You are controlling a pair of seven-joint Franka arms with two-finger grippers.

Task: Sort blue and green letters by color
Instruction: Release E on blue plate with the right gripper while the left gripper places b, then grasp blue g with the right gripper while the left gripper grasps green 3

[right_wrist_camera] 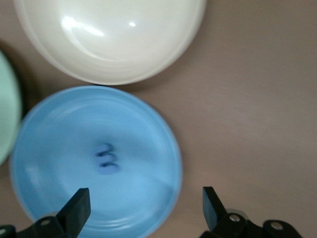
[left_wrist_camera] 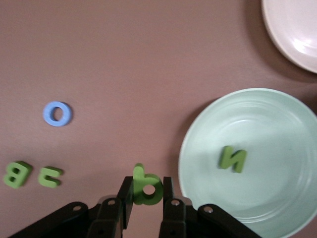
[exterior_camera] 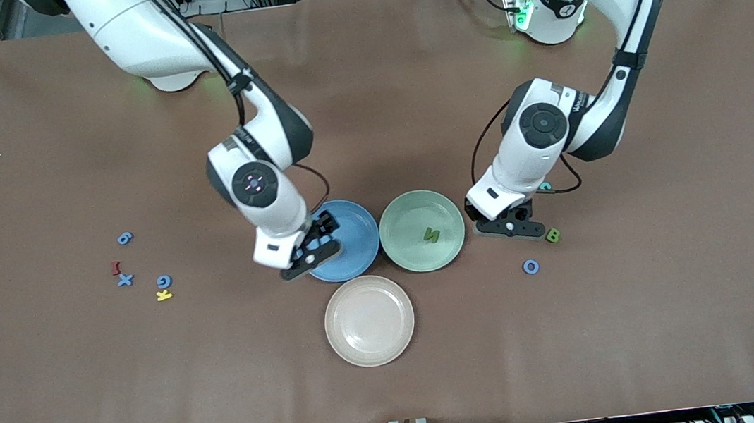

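Observation:
My left gripper (exterior_camera: 511,226) is well above the table beside the green plate (exterior_camera: 402,255), toward the left arm's end. In the left wrist view it (left_wrist_camera: 147,194) is shut on a green letter (left_wrist_camera: 147,186). A green N (exterior_camera: 431,235) lies in the green plate (left_wrist_camera: 277,198). A green B (exterior_camera: 553,235), a green 3 (left_wrist_camera: 50,176) and a blue O (exterior_camera: 531,266) lie on the table nearby. My right gripper (exterior_camera: 313,246) is open and empty over the edge of the blue plate (exterior_camera: 357,256). A small blue letter (right_wrist_camera: 106,159) lies in that plate (right_wrist_camera: 59,129).
A cream plate (exterior_camera: 369,320) sits nearer the front camera than the two coloured plates. Toward the right arm's end lie a blue 6 (exterior_camera: 124,238), blue X (exterior_camera: 125,280), blue G (exterior_camera: 164,281), a red letter (exterior_camera: 116,267) and a yellow K (exterior_camera: 163,295).

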